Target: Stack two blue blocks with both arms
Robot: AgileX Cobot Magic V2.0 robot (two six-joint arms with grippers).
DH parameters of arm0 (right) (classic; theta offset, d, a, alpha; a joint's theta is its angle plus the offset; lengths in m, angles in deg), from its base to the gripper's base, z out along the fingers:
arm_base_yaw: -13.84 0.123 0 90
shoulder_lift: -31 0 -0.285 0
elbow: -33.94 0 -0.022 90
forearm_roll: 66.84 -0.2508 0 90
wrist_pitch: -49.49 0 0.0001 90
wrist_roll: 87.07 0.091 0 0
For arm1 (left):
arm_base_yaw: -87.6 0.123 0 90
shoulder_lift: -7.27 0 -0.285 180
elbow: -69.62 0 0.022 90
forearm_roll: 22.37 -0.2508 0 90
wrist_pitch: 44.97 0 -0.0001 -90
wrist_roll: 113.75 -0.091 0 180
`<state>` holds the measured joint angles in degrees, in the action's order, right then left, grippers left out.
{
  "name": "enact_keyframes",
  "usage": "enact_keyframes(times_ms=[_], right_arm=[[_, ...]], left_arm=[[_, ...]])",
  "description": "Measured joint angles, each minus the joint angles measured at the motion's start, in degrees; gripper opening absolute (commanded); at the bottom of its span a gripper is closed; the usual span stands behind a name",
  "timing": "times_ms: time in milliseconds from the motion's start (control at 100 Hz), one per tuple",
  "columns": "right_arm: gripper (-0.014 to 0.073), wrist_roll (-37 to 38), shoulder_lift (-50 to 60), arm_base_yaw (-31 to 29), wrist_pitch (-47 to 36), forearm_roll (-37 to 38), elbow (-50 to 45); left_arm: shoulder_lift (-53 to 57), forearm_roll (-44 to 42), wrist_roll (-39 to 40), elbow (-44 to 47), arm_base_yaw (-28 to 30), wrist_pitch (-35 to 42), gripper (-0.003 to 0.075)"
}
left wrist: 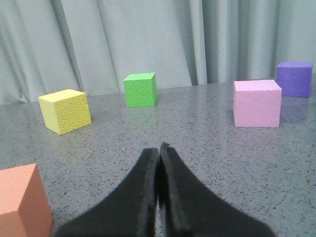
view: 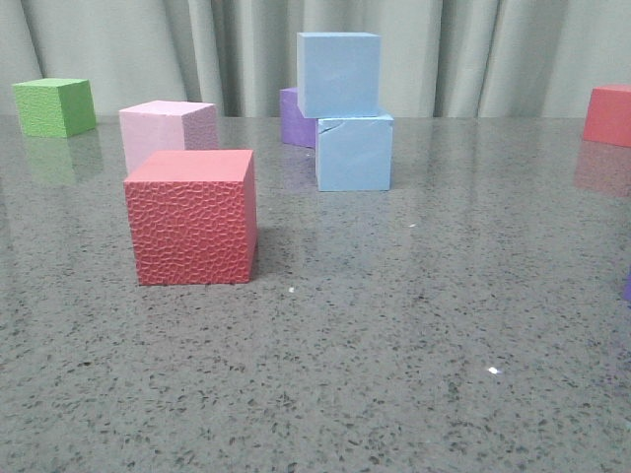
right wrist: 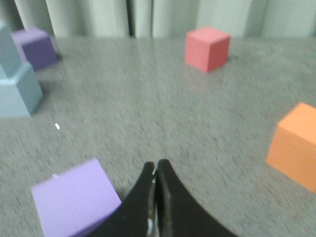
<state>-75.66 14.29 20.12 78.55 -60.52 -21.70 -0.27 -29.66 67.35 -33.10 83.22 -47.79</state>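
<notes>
Two pale blue blocks stand stacked at the back middle of the table. The upper blue block (view: pixel 338 74) sits on the lower blue block (view: pixel 355 151), shifted a little left; the lower one has a crack near its top edge. The stack also shows in the right wrist view (right wrist: pixel 17 89), far from that gripper. My left gripper (left wrist: pixel 159 150) is shut and empty above bare table. My right gripper (right wrist: pixel 156 166) is shut and empty, next to a light purple cube (right wrist: pixel 74 202). Neither gripper shows in the front view.
A red cube (view: pixel 192 217) stands front left, a pink cube (view: pixel 168 133) behind it, a green cube (view: pixel 54 106) far left, a dark purple cube (view: pixel 294 118) behind the stack, another red cube (view: pixel 609 115) far right. A yellow cube (left wrist: pixel 65 111) and orange cubes (left wrist: pixel 22 205) (right wrist: pixel 295 145) lie near the grippers.
</notes>
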Motion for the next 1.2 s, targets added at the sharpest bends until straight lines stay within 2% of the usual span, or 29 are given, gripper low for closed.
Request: enact_keyframes(times_ms=[170, 300, 390, 630, 940, 1200], right_arm=[[-0.0069, -3.6, 6.3, 0.0, -9.6, -3.6, -8.3], [-0.0069, -10.0, 9.4, 0.0, -12.2, -8.5, -13.6], [-0.0069, -11.9, 9.5, 0.0, -12.7, -9.7, -16.2], [-0.0069, -12.6, 9.5, 0.0, -15.6, -10.2, -19.5], [-0.0069, -12.9, 9.5, 0.0, -24.7, -10.0, -22.5], [-0.0069, -12.9, 9.5, 0.0, -26.3, -9.9, -23.1]], left_arm=[[0.0, 0.0, 0.0, 0.0, 0.0, 0.0, -0.0019], [0.0, 0.0, 0.0, 0.0, 0.0, 0.1, -0.0019], [0.0, 0.0, 0.0, 0.0, 0.0, 0.2, -0.0019], [0.0, 0.0, 0.0, 0.0, 0.0, 0.2, -0.0019], [0.0, 0.0, 0.0, 0.0, 0.0, 0.2, -0.0019], [0.0, 0.0, 0.0, 0.0, 0.0, 0.2, -0.0019]])
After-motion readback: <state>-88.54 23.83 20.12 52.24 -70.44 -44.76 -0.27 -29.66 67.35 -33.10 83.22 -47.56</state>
